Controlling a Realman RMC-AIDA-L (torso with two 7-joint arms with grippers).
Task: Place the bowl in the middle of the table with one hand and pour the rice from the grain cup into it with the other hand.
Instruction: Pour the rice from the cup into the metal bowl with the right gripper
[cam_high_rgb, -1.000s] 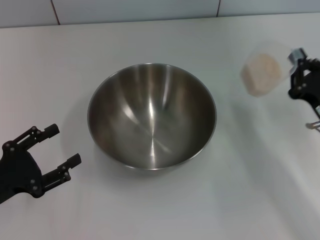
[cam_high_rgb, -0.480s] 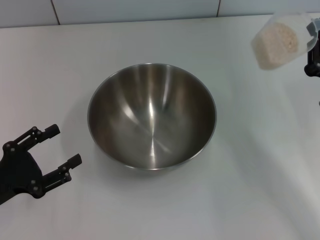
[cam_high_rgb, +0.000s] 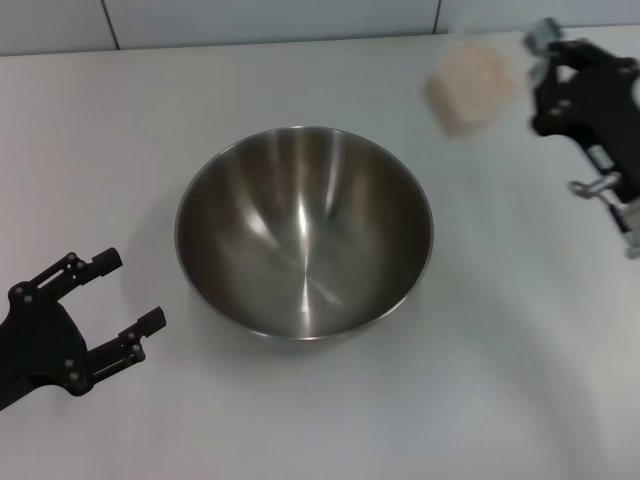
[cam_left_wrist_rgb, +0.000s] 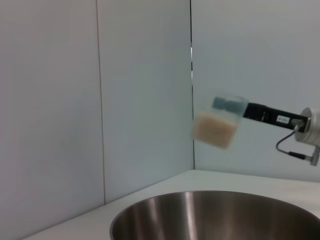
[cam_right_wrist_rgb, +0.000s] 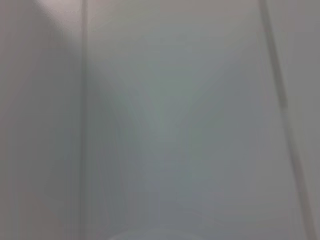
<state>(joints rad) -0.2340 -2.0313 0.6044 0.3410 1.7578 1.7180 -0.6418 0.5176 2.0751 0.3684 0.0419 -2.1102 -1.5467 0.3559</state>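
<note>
The steel bowl (cam_high_rgb: 305, 232) stands empty in the middle of the white table (cam_high_rgb: 480, 380); its rim shows in the left wrist view (cam_left_wrist_rgb: 215, 215). My right gripper (cam_high_rgb: 530, 65) is shut on the clear grain cup (cam_high_rgb: 468, 85) and holds it in the air at the back right, beyond the bowl's rim. The cup holds pale rice (cam_high_rgb: 470, 80). In the left wrist view the cup (cam_left_wrist_rgb: 217, 125) hangs high above the bowl. My left gripper (cam_high_rgb: 115, 292) is open and empty at the front left, beside the bowl and apart from it.
A grey tiled wall (cam_high_rgb: 270, 18) runs along the table's far edge. The right wrist view shows only that wall (cam_right_wrist_rgb: 160, 120).
My right gripper has lifted the grain cup off the table at the right and carried it up and left, toward the bowl. The bowl and the left arm have not moved.
</note>
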